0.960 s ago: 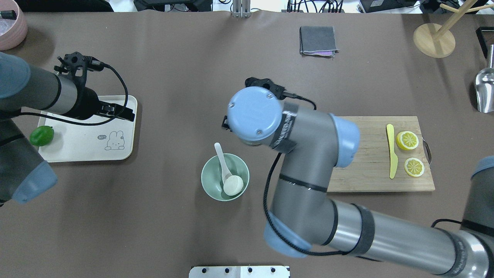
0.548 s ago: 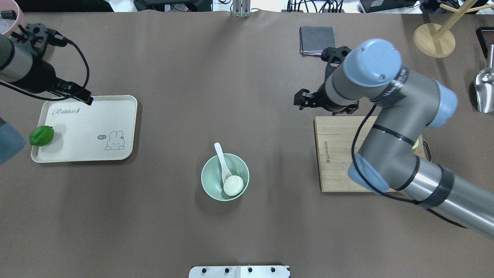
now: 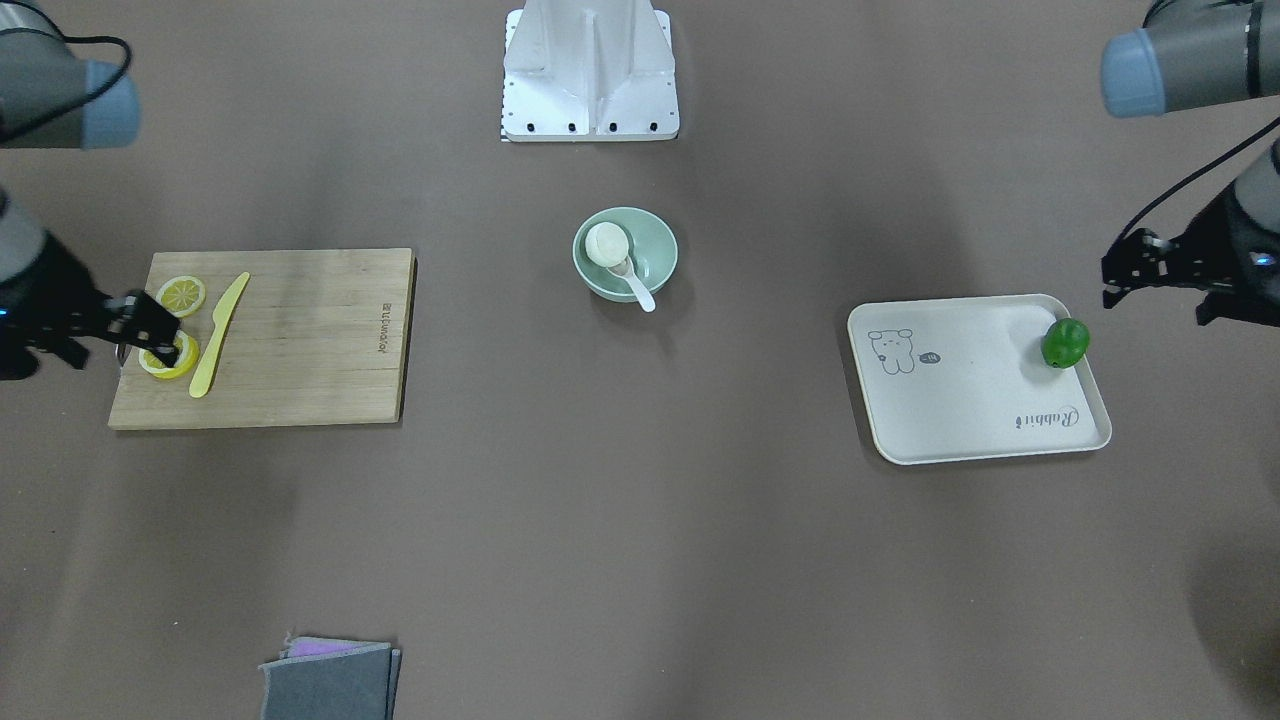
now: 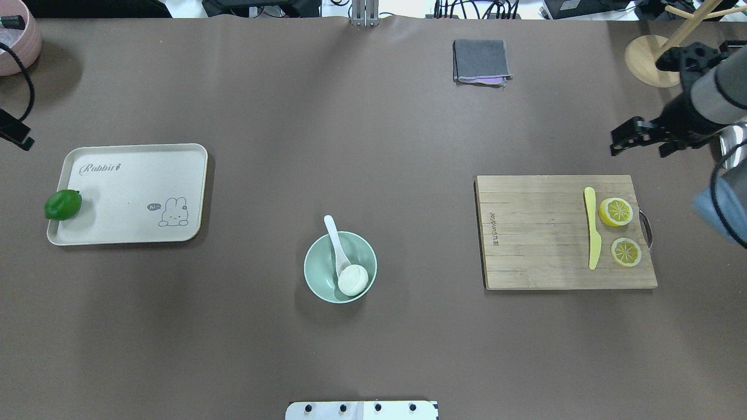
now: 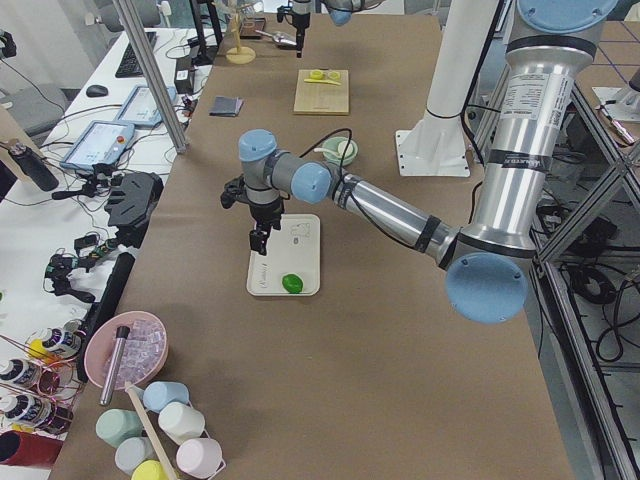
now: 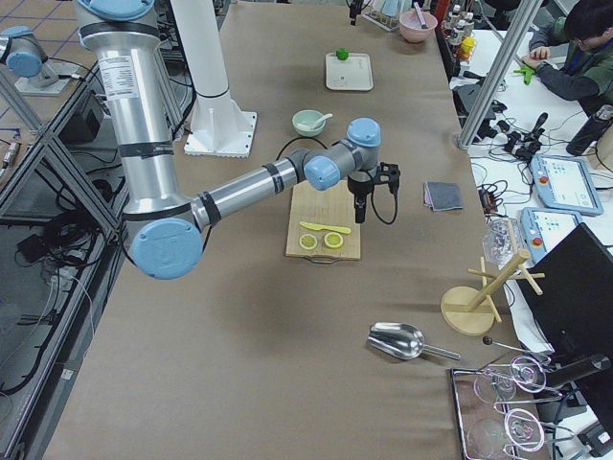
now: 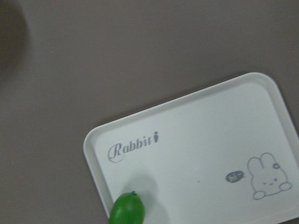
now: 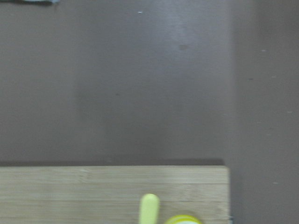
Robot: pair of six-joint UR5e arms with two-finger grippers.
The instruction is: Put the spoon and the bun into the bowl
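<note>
The mint-green bowl (image 4: 320, 262) stands at the table's middle, also in the front-facing view (image 3: 655, 245). The white bun (image 4: 353, 280) lies inside it (image 3: 604, 243). The white spoon (image 4: 334, 232) rests with its scoop in the bowl under the bun and its handle over the rim (image 3: 640, 293). My left gripper (image 4: 17, 139) is at the far left edge, beyond the tray, open and empty (image 3: 1120, 275). My right gripper (image 4: 620, 143) hovers past the cutting board's far right corner, open and empty (image 3: 150, 325).
A cream tray (image 4: 134, 192) with a green lime (image 4: 63, 205) lies at the left. A wooden cutting board (image 4: 537, 233) with a yellow knife (image 4: 592, 227) and two lemon slices (image 4: 616, 211) lies at the right. A grey cloth (image 4: 480, 60) lies at the back.
Both arms have swung outward away from the bowl, the left to the left edge and the right past the cutting board. Bowl, bun and spoon have not moved.
</note>
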